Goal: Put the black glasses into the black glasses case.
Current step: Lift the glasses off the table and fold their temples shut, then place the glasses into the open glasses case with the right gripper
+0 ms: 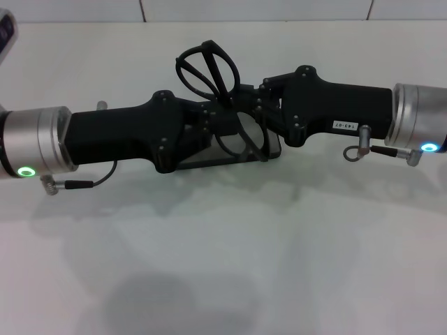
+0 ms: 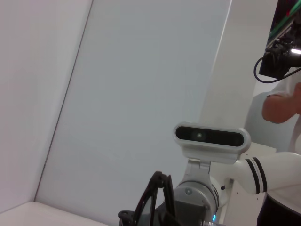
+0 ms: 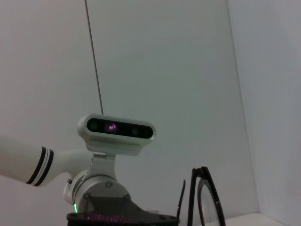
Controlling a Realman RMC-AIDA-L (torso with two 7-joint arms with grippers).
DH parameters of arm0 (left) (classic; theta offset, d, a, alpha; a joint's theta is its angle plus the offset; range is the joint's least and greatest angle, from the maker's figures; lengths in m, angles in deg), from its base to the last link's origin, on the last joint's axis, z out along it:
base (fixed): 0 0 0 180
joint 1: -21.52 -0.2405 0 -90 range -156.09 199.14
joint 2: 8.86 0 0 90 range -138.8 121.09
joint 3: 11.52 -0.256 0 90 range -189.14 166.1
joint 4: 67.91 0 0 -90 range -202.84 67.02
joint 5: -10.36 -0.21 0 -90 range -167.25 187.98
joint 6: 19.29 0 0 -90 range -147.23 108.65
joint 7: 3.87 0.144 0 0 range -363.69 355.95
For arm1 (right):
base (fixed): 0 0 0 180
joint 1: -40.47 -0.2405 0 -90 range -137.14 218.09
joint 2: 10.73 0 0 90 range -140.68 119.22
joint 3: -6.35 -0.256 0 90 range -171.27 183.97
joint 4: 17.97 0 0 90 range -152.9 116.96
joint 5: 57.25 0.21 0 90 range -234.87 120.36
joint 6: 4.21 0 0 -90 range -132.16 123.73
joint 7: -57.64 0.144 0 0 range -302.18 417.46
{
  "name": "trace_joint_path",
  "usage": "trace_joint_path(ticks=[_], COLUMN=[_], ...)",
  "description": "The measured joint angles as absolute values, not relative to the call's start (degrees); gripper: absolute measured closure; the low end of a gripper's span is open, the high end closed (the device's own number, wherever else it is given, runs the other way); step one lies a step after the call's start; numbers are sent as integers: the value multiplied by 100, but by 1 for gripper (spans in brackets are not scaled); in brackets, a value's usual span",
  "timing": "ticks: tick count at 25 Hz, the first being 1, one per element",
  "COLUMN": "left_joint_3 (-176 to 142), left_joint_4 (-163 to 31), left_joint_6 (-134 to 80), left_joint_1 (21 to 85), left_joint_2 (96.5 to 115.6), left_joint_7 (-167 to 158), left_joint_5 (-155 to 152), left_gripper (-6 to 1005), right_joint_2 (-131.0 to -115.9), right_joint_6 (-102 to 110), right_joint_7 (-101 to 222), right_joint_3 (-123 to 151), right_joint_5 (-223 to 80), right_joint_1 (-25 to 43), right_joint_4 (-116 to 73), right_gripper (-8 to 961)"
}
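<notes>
The black glasses (image 1: pixel 207 68) stand upright in the air at the middle of the table, one lens above the other, with the temple arms crossing the upper lens. My left gripper (image 1: pixel 222 123) reaches in from the left and is shut on the frame at the lower lens. From the right, my right gripper (image 1: pixel 255 96) meets the frame near the bridge. A flat dark shape under both grippers looks like the black glasses case (image 1: pixel 269 149), mostly hidden. The glasses (image 2: pixel 151 201) show edge-on in the left wrist view, and the glasses (image 3: pixel 203 197) again in the right wrist view.
The white table (image 1: pixel 230 258) stretches toward me with only the arms' shadows on it. A white wall (image 1: pixel 265 10) bounds the far edge. A person's hand (image 2: pixel 277 104) shows beyond the right arm in the left wrist view.
</notes>
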State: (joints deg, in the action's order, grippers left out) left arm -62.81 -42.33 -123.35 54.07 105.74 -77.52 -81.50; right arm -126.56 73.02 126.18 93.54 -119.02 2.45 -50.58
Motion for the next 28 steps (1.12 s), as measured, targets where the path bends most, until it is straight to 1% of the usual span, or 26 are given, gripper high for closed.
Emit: trace_joint_path(ticks=[24,28], left_joint_3=[-6188,-6187], left_joint_4=[-4258,-4240], left_joint_6=[-12337,-12602], left_joint_1=[5443,5393], left_joint_2=[10584,10554], left_joint_7=[-7752,-7735], left_joint_5=[-8148,-8148], left_gripper=[977,977], right_joint_2=[-12666,-12657], right_joint_6=[7441,7413], right_joint_7=[12610,12572], right_joint_3=[9397,9360], right_joint_5=[-11904,-11897], right_joint_1=[332,356], right_joint_4=[-5058,-5058], right_gripper=[905,905])
